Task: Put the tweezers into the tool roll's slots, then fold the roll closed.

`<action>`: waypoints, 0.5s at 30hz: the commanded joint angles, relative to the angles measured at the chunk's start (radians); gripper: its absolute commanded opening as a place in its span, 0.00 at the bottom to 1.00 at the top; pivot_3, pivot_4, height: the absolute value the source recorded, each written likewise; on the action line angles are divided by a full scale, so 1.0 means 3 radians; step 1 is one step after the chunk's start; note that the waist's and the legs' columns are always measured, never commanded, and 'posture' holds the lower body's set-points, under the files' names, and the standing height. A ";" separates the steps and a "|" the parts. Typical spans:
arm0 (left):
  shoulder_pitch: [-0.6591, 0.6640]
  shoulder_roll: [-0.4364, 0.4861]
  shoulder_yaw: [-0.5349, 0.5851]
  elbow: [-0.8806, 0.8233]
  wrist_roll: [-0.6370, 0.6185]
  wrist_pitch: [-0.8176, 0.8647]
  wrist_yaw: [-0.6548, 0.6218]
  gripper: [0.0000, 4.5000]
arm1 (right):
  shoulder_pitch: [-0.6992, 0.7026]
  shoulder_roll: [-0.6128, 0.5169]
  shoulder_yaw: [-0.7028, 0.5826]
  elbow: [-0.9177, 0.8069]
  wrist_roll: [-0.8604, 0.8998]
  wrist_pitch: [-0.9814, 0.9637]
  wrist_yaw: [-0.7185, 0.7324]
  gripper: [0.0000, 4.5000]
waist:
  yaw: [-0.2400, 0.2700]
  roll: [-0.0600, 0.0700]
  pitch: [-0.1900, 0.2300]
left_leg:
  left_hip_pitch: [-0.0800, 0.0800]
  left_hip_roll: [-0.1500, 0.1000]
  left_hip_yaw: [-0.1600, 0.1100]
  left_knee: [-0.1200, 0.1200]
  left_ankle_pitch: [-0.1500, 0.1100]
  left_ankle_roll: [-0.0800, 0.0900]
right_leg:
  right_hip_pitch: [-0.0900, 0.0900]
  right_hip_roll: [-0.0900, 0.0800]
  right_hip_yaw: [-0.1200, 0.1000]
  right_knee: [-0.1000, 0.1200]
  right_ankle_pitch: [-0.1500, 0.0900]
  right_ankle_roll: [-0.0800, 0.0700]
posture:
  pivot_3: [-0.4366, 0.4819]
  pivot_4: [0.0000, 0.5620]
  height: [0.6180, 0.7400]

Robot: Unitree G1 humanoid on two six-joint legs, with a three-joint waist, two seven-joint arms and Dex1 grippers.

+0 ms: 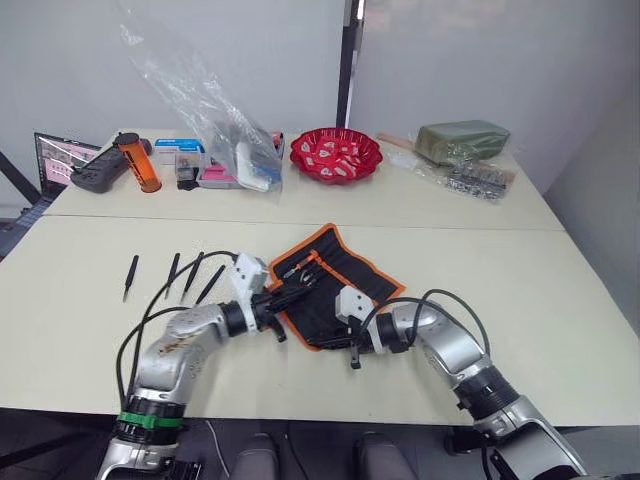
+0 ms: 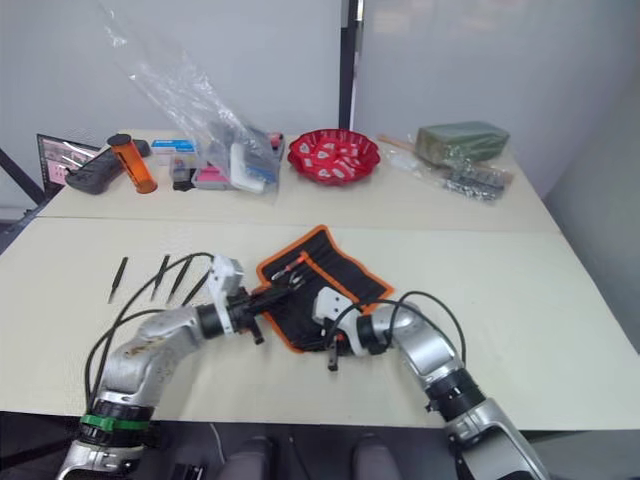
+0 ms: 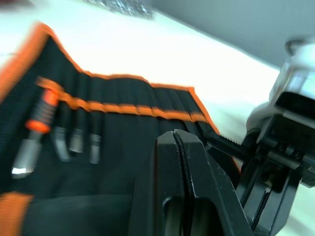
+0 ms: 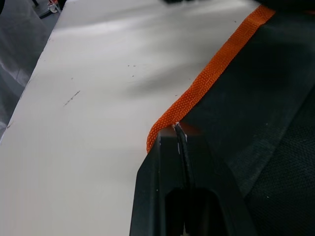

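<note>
Now | tool roll [image 1: 335, 275] black, orange-edged, unrolled | left end effector [image 3: 178, 142] clenched | right end effector [image 4: 180, 135] clenched

Two pale cream tables [image 1: 480, 330] stand pushed together, the seam running across. On the near one lie four black tweezers [image 1: 171, 274] in a row at the left, and an open black tool roll [image 1: 345, 270] with orange edging near the middle. The far table carries a red bowl [image 1: 336, 155], an orange bottle [image 1: 136, 163], a clear plastic bag [image 1: 205, 110], small boxes [image 1: 180, 152] and a green packet [image 1: 463, 139].
</note>
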 commanded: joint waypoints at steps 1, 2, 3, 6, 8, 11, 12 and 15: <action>0.0125 0.0042 -0.0178 0.0093 0.0309 -0.0248 0.0097 0.01 | 0.0158 -0.0061 0.0221 0.0333 -0.0246 0.0248 -0.0064 0.00 | -0.0017 0.0000 0.0000 | 0.0000 0.0000 0.0000 0.0000 0.0000 0.0000 | 0.0000 0.0000 0.0000 0.0000 0.0000 0.0000 | 0.48 0.27 1.00; 0.0153 0.0042 -0.0197 0.0149 0.0368 -0.0302 0.0128 0.01 | 0.0159 -0.0062 0.0219 0.0331 -0.0246 0.0248 -0.0062 0.00 | -0.0017 0.0000 0.0000 | 0.0000 0.0000 0.0000 -0.0001 0.0000 0.0000 | -0.0001 0.0000 0.0000 0.0001 0.0000 0.0000 | 0.48 0.27 1.00; 0.0193 0.0020 -0.0168 0.0245 0.0406 -0.0357 0.0199 0.01 | 0.0162 -0.0064 0.0217 0.0324 -0.0244 0.0251 -0.0060 0.00 | -0.0015 0.0000 0.0000 | 0.0000 0.0000 0.0000 -0.0001 0.0000 0.0000 | -0.0002 0.0000 0.0000 0.0001 0.0000 0.0000 | 0.48 0.27 1.00; 0.0285 0.0032 -0.0075 0.0477 0.0490 -0.0507 0.0338 0.01 | 0.0184 -0.0087 0.0222 0.0273 -0.0234 0.0280 -0.0048 0.00 | -0.0016 0.0003 -0.0004 | 0.0011 0.0000 0.0000 -0.0001 -0.0002 -0.0003 | -0.0003 -0.0002 0.0000 -0.0004 -0.0001 -0.0002 | 0.48 0.27 1.00; 0.0307 0.0066 -0.0054 0.0537 0.0512 -0.0570 0.0363 0.01 | 0.0194 -0.0096 0.0227 0.0252 -0.0229 0.0296 -0.0047 0.00 | -0.0015 0.0008 -0.0009 | 0.0013 0.0000 0.0000 -0.0002 -0.0004 -0.0005 | -0.0003 -0.0002 0.0000 -0.0005 -0.0006 -0.0005 | 0.48 0.27 1.00; 0.0312 0.0101 0.0134 0.0604 0.0409 -0.0615 0.0394 0.01 | 0.0226 -0.0131 0.0248 0.0221 -0.0234 0.0324 -0.0030 0.00 | -0.0016 0.0018 -0.0019 | 0.0013 0.0000 0.0000 -0.0002 -0.0005 -0.0007 | -0.0003 -0.0003 0.0000 -0.0005 -0.0013 -0.0007 | 0.48 0.27 1.00; 0.0307 0.0116 0.0181 0.0625 0.0387 -0.0621 0.0392 0.01 | 0.0231 -0.0140 0.0253 0.0214 -0.0235 0.0333 -0.0026 0.00 | -0.0017 0.0020 -0.0020 | 0.0013 0.0000 0.0000 -0.0002 -0.0005 -0.0007 | -0.0003 -0.0003 0.0000 -0.0005 -0.0014 -0.0008 | 0.48 0.27 1.00; 0.0271 0.0159 0.0328 0.0701 0.0342 -0.0572 0.0435 0.01 | 0.0236 -0.0154 0.0259 0.0204 -0.0237 0.0350 -0.0024 0.00 | -0.0017 0.0023 -0.0023 | 0.0014 0.0000 0.0000 -0.0003 -0.0005 -0.0008 | -0.0003 -0.0003 0.0000 -0.0005 -0.0014 -0.0007 | 0.48 0.27 1.00</action>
